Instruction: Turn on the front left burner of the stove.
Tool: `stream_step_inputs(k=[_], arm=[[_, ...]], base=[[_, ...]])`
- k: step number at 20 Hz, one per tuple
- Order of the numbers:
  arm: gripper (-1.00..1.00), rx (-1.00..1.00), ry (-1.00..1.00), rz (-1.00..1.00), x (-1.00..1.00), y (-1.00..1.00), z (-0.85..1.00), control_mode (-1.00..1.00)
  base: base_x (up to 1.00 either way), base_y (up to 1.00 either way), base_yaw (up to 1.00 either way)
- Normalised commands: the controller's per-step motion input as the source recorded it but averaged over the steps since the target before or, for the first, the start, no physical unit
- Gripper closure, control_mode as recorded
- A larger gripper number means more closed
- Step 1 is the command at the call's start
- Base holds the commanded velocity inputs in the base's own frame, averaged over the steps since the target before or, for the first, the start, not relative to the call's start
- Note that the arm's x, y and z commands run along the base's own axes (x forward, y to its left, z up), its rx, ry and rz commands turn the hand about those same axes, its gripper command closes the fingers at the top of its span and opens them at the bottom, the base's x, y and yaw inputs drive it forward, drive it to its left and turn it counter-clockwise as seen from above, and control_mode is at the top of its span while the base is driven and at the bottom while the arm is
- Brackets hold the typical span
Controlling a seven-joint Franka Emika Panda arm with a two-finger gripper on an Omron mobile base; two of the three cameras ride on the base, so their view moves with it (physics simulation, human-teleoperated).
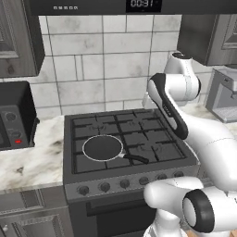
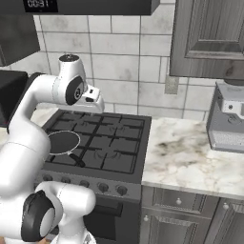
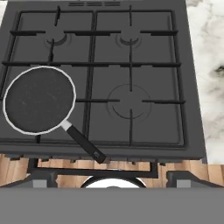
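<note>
Looking down from the hand view: stove (image 3: 192, 87), dark grey, four black grate sections, bordered on one side by pale marbled counter (image 3: 210, 65). Front left burner (image 1: 92, 150) mostly covered by frying pan (image 3: 39, 99), round, black, pale-rimmed, sitting on that grate section; pan handle (image 3: 84, 143) angled toward the stove's front edge, tip just past it. Front right burner head (image 3: 130, 102) exposed, likewise both rear ones. Row of small round knobs (image 1: 125, 183) along the front panel, leftmost nearest the pan's corner. Gripper (image 2: 93, 101) raised high above the front edge of the cooktop, well apart from pan and knobs; spread or pressed together, cannot tell, fingers not resolved. Black countertop oven with red button (image 1: 17, 141) on the counter left of the stove. Grey coffee machine (image 2: 228, 121) on the counter right of it. Dark cabinets (image 2: 209, 38) above.
</note>
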Motion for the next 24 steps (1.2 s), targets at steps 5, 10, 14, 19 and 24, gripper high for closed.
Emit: stream_step_inputs(k=[5, 10, 14, 19, 24], arm=[[-1.00, -0.08, 0.01, 0.00, 0.00, 0.86, -0.27, -1.00], [-1.00, -0.16, 0.00, 0.00, -0.20, 1.00, -0.42, -1.00], [-1.00, -0.20, 0.00, 0.00, -0.21, 1.00, -0.60, -1.00], [-1.00, -0.15, 0.00, 0.00, -0.17, 1.00, -0.64, -1.00], [-1.00, -0.08, -0.04, 0.00, -0.22, 0.86, -0.56, -1.00]], base=[[0.00, 0.00, 0.00], [0.00, 0.00, 0.00], [0.00, 0.00, 0.00], [0.00, 0.00, 0.00], [0.00, 0.00, 0.00]])
